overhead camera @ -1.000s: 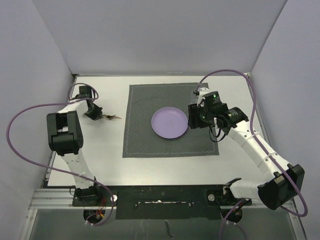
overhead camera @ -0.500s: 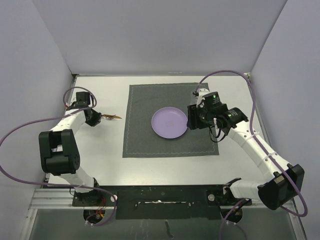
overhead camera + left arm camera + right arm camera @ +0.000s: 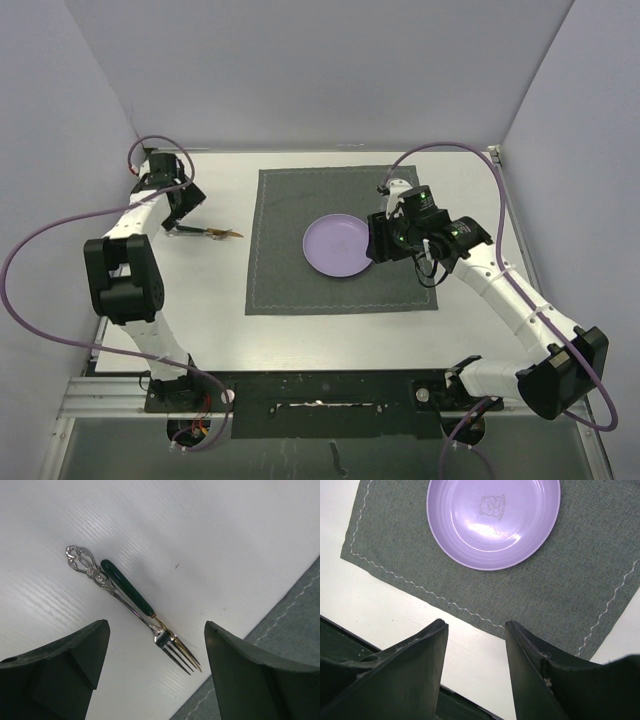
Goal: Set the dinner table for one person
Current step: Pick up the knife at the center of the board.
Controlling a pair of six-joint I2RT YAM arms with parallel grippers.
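Only the left wrist view separates silver fork (image 3: 95,572) from green-handled fork (image 3: 127,587), touching on the dinner table (image 3: 225,525); only the right wrist shows the bear print on the purple plate (image 3: 492,535); left gripper (image 3: 156,630) and right gripper (image 3: 476,627) gape, empty

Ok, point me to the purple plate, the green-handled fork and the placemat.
purple plate (image 3: 493,530), right wrist view, on its flat centre.
green-handled fork (image 3: 127,588), left wrist view, on mid-handle.
placemat (image 3: 285,270), top external view, on its bare left part.

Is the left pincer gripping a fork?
No, the left pincer is open, and the silver fork and green-handled fork lie on the dinner table.
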